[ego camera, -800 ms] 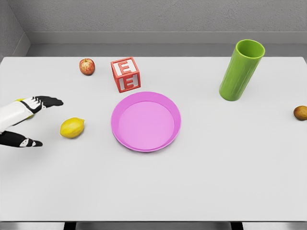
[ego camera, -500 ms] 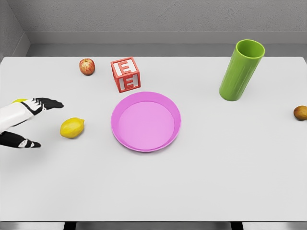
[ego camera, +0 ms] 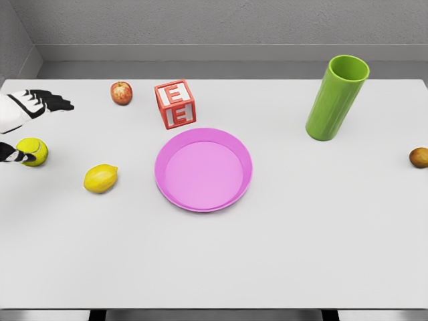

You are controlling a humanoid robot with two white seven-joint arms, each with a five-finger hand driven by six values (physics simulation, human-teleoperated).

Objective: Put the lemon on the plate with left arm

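Note:
The yellow lemon (ego camera: 100,178) lies on the white table, left of the pink plate (ego camera: 167,194), with a small gap between them. My left hand (ego camera: 41,129) is at the far left edge, up and to the left of the lemon and well apart from it. It is open: its black-tipped fingers (ego camera: 47,103) stretch to the right, and the thumb sits lower, against a yellow-green ball (ego camera: 33,151). The hand holds nothing. The plate has nothing in it.
A red apple (ego camera: 121,93) and a red letter block (ego camera: 176,103) stand behind the plate. A tall green cup (ego camera: 336,97) is at the back right, and a brown fruit (ego camera: 419,157) lies at the right edge.
My left hand has drawn back up and to the left, away from the lemon, uncovering the yellow-green ball. The lemon has not moved.

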